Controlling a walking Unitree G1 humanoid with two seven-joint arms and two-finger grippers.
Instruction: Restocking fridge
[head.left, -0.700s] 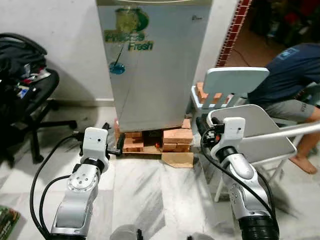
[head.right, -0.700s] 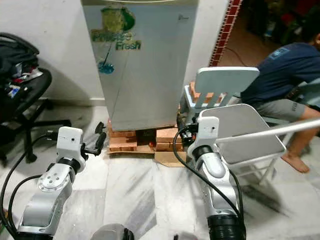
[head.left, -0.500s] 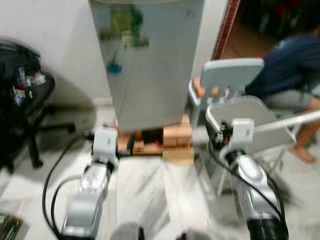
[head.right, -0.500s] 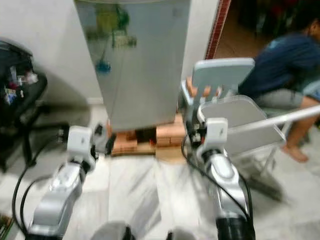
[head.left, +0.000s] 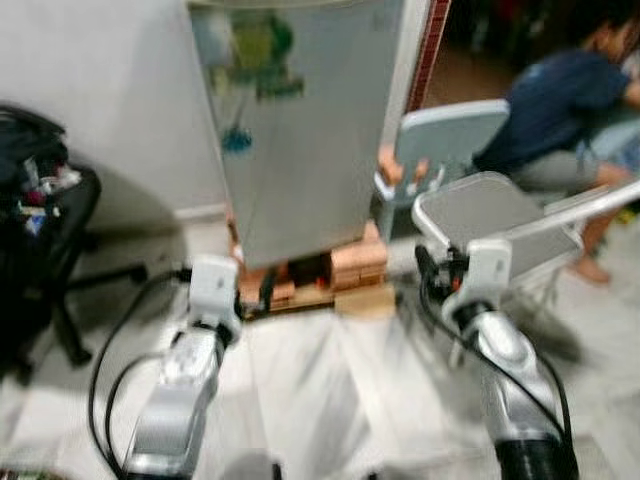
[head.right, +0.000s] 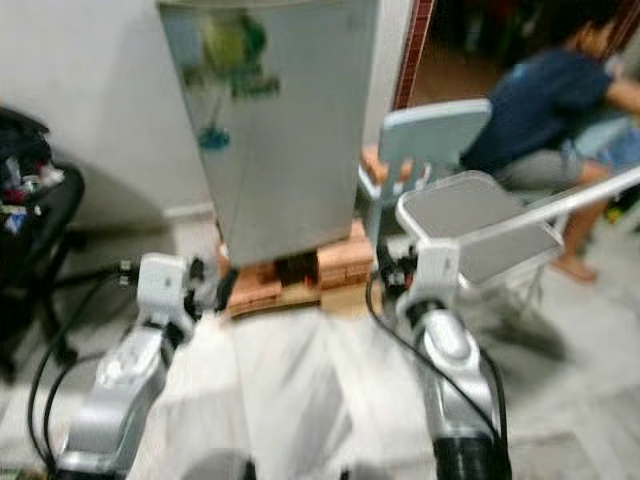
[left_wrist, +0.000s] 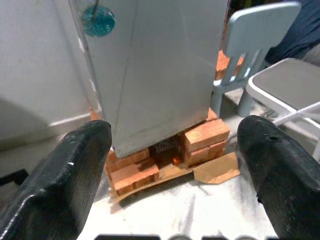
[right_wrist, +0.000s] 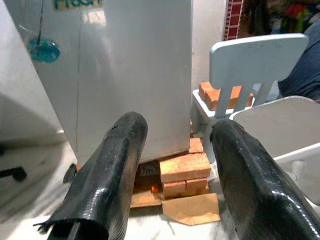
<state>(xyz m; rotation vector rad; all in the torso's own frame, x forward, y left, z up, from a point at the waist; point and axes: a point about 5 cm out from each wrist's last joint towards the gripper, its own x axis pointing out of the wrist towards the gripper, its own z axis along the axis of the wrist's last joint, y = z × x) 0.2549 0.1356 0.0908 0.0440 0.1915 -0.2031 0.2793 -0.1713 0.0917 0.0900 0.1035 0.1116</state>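
Marble floor, pale and grey-veined, spreads under me up to a tall silver fridge with its door closed, raised on stacked orange bricks with a flat scrap of brown cardboard just beside them. A white wall runs behind, a black office chair stands to my left, and a pale blue plastic chair and a grey folding chair stand to my right, where a person in a dark blue shirt sits. My left gripper has its jaws wide apart, empty, aimed at the bricks. My right gripper has its jaws apart too, empty.
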